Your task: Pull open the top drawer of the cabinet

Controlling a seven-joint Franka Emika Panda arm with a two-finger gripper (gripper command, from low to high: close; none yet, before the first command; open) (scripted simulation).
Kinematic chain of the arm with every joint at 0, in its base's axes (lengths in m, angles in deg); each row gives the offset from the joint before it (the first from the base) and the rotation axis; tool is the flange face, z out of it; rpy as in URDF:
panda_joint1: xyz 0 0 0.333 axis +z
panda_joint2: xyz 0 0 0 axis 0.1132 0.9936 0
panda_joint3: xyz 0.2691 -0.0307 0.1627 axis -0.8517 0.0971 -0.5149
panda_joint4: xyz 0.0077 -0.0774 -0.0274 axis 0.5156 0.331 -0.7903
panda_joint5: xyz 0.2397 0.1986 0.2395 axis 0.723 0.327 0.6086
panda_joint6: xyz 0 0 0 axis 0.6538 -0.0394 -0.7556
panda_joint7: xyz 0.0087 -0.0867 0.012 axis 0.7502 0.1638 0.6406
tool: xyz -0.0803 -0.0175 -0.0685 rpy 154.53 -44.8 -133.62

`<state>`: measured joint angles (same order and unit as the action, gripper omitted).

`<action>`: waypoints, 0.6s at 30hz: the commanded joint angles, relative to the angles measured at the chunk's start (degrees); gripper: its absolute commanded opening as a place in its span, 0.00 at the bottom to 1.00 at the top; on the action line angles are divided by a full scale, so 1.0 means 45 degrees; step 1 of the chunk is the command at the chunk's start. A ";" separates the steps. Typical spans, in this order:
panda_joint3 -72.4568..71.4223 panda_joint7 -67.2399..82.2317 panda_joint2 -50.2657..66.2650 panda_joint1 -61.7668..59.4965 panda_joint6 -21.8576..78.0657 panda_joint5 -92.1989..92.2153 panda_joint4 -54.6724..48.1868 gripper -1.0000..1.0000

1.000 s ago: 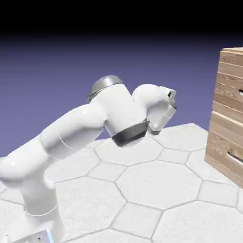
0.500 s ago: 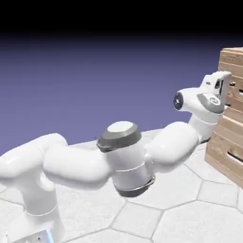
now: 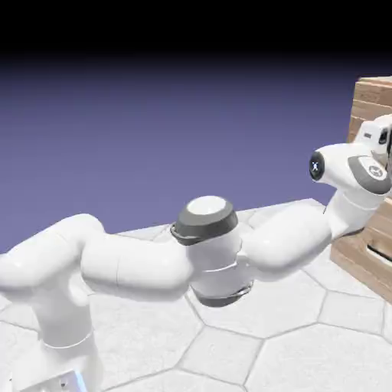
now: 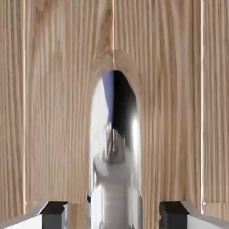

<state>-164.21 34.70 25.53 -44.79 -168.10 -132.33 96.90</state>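
Note:
The cabinet (image 3: 370, 93) of light-brown planks stands at the exterior view's right edge. My hand (image 3: 374, 136) is pressed up to its upper front there, and its fingers are cut off by the picture's edge. In the hand view the top drawer's wooden front (image 4: 53, 112) fills the picture. Its shiny silver bar handle (image 4: 115, 147) runs up the middle. My gripper (image 4: 112, 215) straddles that handle. The two dark fingertips (image 4: 53, 211) stand on either side of it, with a narrow gap showing on each side. Nothing is clamped.
A lower drawer front with a dark slot handle (image 3: 380, 249) sits below my wrist. The white arm (image 3: 230, 253) stretches low across the hexagon-tiled table (image 3: 268, 337) from the lower left.
The arm has unfolded and reached right to the cabinet. Over the last half second the hand moved further right, now partly past the picture's edge.

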 commanded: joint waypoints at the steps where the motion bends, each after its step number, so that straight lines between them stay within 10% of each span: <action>1: -0.0045 -0.0133 0.0012 -0.0286 0.0168 -0.0107 0.0461 0.00; 18: 0.0634 -0.4025 -0.1809 -0.4125 0.1676 -0.1224 0.6254 0.00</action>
<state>-161.34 16.60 17.41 -63.40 -160.55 -137.23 124.95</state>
